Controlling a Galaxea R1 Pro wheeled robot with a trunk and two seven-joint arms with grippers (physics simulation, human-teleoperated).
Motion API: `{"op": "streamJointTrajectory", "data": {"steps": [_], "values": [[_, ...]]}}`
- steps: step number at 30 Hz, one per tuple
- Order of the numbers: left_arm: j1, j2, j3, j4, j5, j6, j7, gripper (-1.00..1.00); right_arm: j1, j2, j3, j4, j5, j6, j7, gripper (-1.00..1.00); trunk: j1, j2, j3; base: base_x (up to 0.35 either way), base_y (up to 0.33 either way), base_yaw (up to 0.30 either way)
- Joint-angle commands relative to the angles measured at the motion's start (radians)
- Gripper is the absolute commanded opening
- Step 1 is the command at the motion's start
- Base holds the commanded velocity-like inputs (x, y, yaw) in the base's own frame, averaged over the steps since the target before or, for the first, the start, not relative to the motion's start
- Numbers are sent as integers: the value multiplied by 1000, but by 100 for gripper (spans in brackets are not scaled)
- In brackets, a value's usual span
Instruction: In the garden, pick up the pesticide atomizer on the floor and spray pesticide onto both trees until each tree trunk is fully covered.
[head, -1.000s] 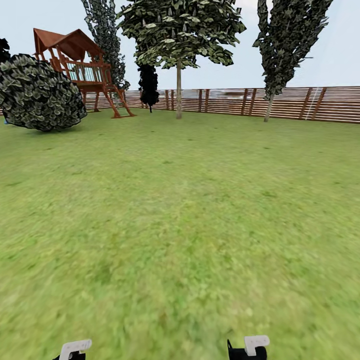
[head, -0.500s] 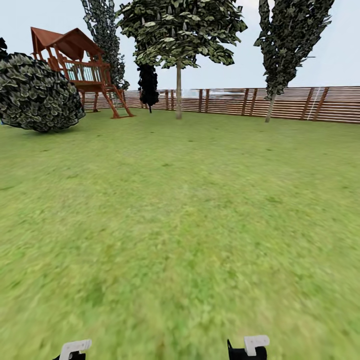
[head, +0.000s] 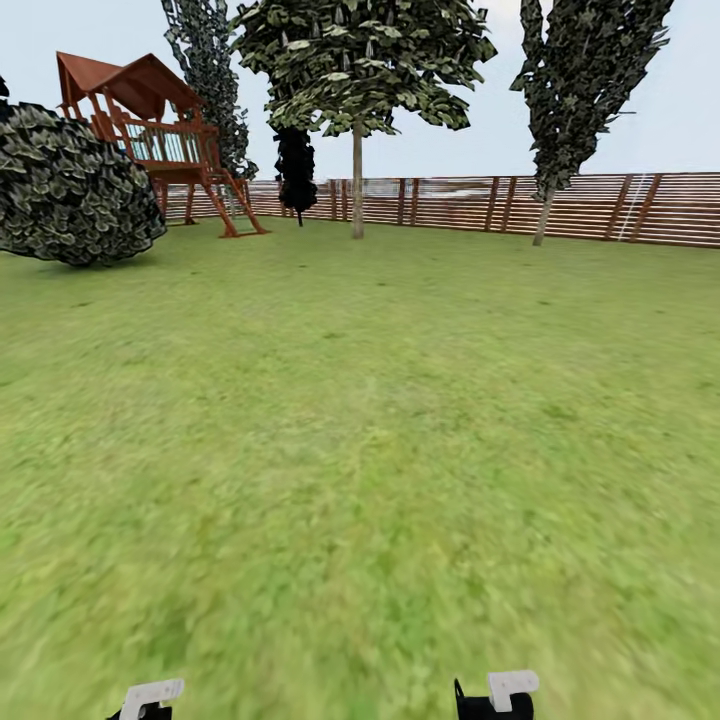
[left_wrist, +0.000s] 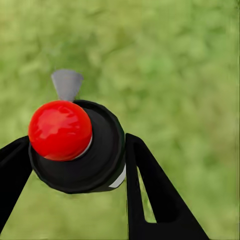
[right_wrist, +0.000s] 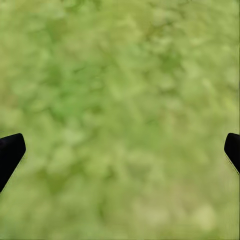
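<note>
While the green grass lawn (left_wrist: 190, 60) lay blurred beneath it, the pesticide atomizer (left_wrist: 80, 150), a slim dark bottle with a round red top, sat clamped in the left claw (left_wrist: 75, 165). Seen from the left wrist, its black fingers (left_wrist: 150, 195) pressed against the bottle's dark body on either side, and the red cap faced the camera with a small grey nozzle jutting from behind it.

From the right wrist, the right claw (right_wrist: 120, 150) was released, its two black fingertips (right_wrist: 10, 152) spread wide to opposite edges with bare grass between them.

From the head view, white parts of both arms showed at the lower edge, the left (head: 150, 695) and the right (head: 510, 690), above open lawn (head: 360, 450) that ran far ahead. At the far side of the grass stood a tall tree (head: 360, 70) with a dark green blocky leaf crown on a straight, pale, bare trunk (head: 357, 185), and well to its right a second, narrower tree (head: 580, 80) on a thin, slightly leaning pale trunk (head: 543, 215). Both rose just in front of a brown horizontal-slat wooden fence (head: 450, 203). A narrow near-black tree (head: 296, 170) stood just left of the first trunk. Farther left were a red-brown wooden play tower (head: 150, 130) with a peaked roof and a large, rounded, dark-leaved shrub (head: 70, 190).
</note>
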Motion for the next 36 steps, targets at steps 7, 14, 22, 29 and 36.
{"op": "streamJointTrajectory", "data": {"steps": [7,14,22,29,36], "values": [[-1,-1,9,2,-9,-3,-3,-100,-1,1,-4,1,11,-2,-8,100,0,0,-1,343,0,0],[-1,-1,9,2,-9,-3,-4,-100,-1,1,-3,1,11,-2,-8,100,0,0,-1,342,0,0],[-1,-1,9,2,-9,-3,-4,-100,-1,1,-3,1,11,-2,-8,100,0,0,-1,343,0,0],[-1,-1,9,1,-9,-3,-4,-100,-1,1,-3,1,11,-2,-8,100,0,0,-1,343,0,0],[-1,1,11,1,-9,-3,-3,-100,-1,1,-3,1,11,-2,-8,100,0,0,-1,342,0,0]]}}
